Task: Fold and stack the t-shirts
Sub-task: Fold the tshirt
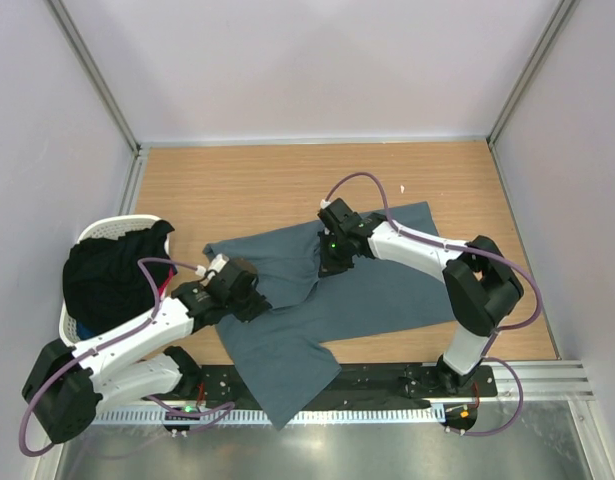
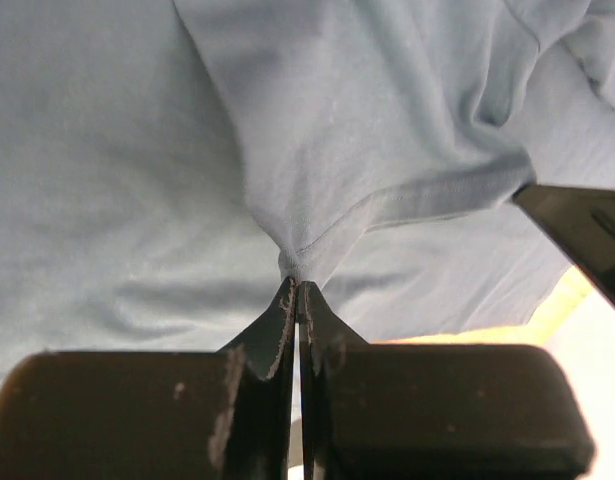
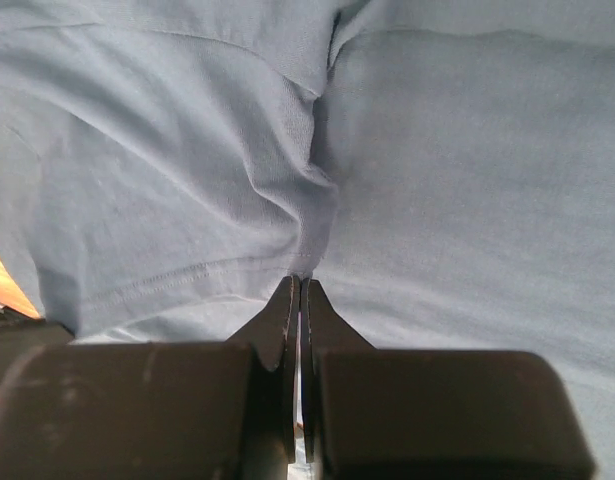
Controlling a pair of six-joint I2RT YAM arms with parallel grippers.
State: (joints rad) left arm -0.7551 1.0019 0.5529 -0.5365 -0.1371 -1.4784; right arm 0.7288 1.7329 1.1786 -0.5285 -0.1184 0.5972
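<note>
The blue-grey t-shirt (image 1: 387, 295) lies crumpled on the wooden bench (image 1: 237, 180), in the lower middle of the top view. One end reaches over the near edge at the bottom. The left gripper (image 2: 295, 292) is squeezed tight on a fold of the shirt's left side, and the cloth bunches up right at the tips. The right gripper (image 3: 299, 285) pinches another fold the same way, near the shirt's middle. At the far left, a white basket (image 1: 105, 229) holds dark clothes (image 1: 112, 272).
</note>
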